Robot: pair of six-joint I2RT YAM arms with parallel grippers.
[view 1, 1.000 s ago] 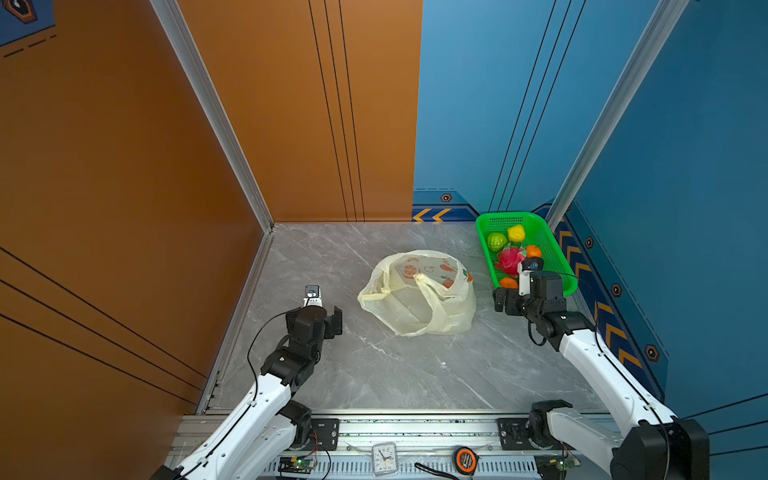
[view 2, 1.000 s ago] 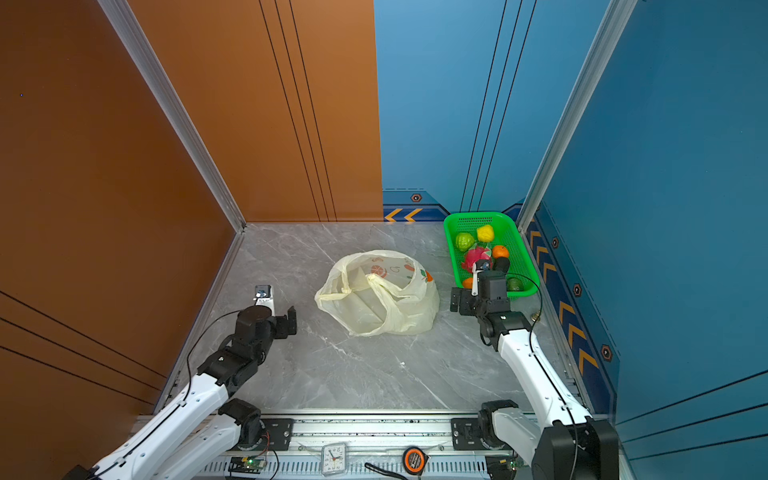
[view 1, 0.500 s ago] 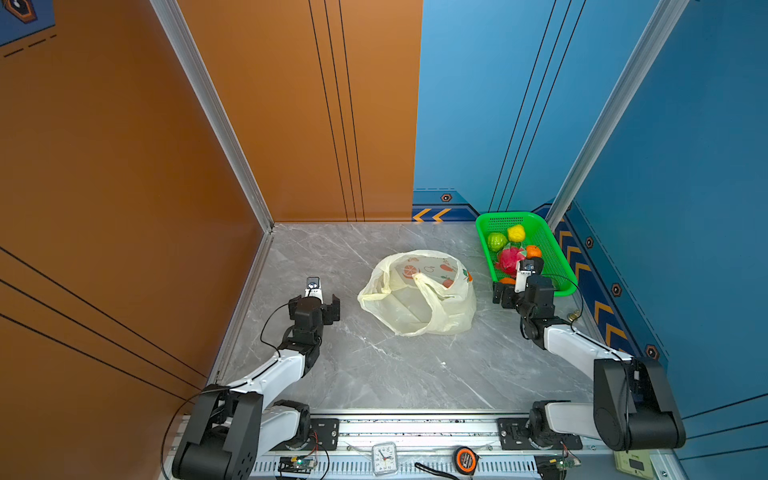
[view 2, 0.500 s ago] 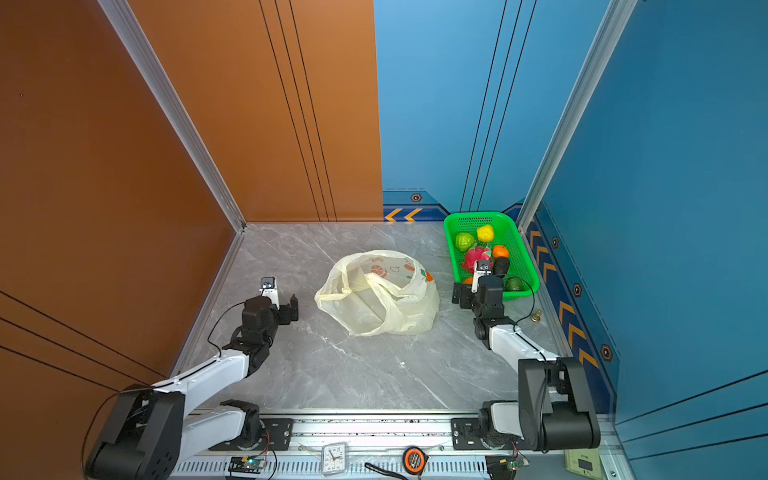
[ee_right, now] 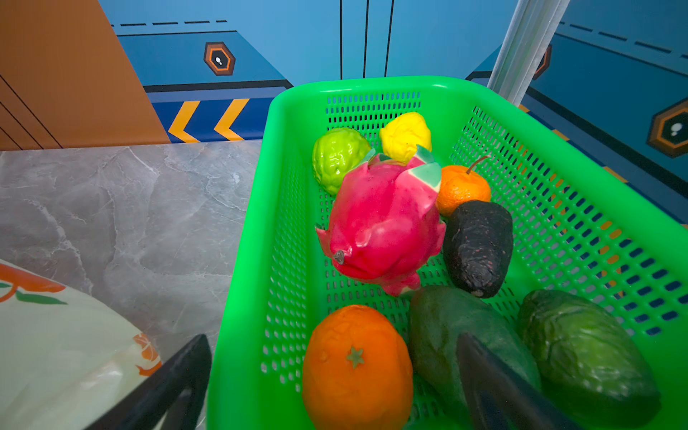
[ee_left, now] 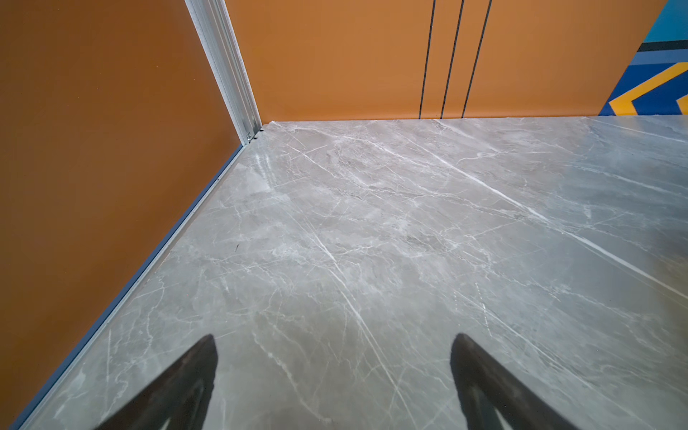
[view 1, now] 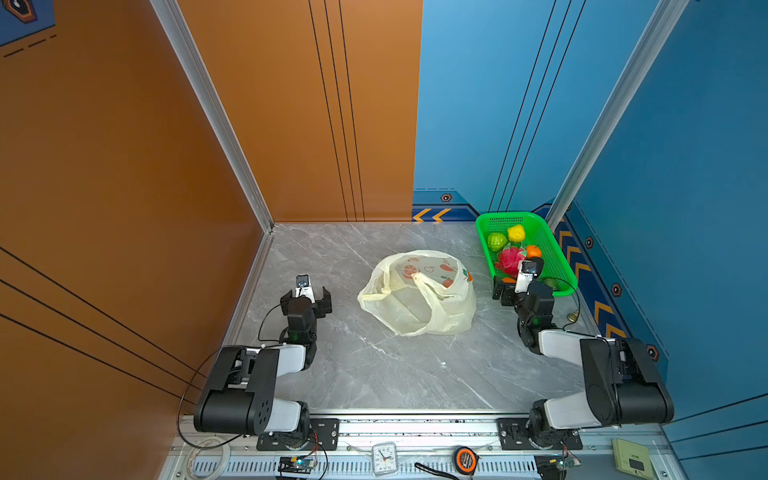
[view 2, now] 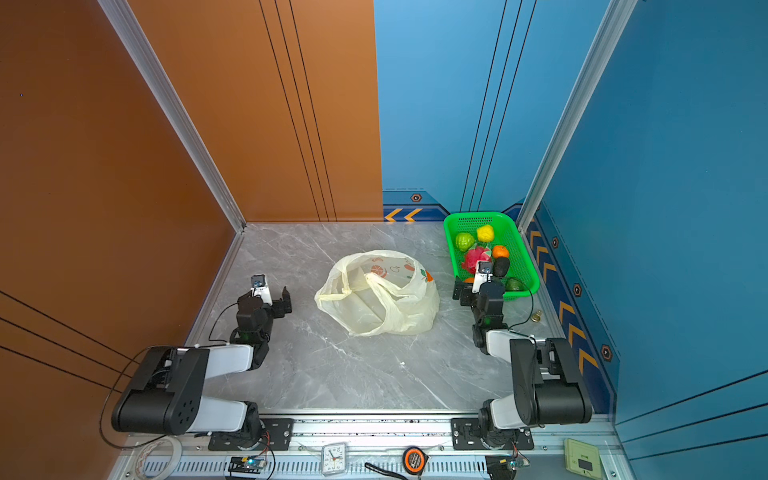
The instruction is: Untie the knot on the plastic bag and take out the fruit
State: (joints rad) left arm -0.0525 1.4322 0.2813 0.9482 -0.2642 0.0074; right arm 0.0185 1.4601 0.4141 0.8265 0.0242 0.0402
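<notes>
A: Eight, counting the fruit (ee_right: 383, 223) from the right wrist view, all sitting in the green basket (ee_right: 558, 208). Got a pink-red dragon fruit (view 1: 510, 259) in the middle, two oranges (ee_right: 357, 368), a bumpy green one (ee_right: 337, 156), a yellow one (ee_right: 404, 134), a dark avocado (ee_right: 478, 245) and two green avocados (ee_right: 584, 350).

B: Nice. Any sign of the plastic bag (view 1: 415, 316) (view 2: 374, 320)?

A: Yep, slumped on the marble table (view 1: 374, 374) mid-scene in both top views, just beside the basket. Mouth gaping, loop handles (view 1: 376, 296) flopped apart, untied.

B: And the grippers?

A: Seeing the left gripper (ee_left: 335, 338) spread wide, nothing between the fingers (ee_left: 178, 383), hanging over bare marble well clear of the bag, over by the orange wall (ee_left: 93, 186). Same wide spread on the right gripper (ee_right: 333, 338), straddling the basket's near wall: one finger on the bag's side, the other above a green avocado. Pinching nothing. Can't tell whether touching the basket.
</notes>
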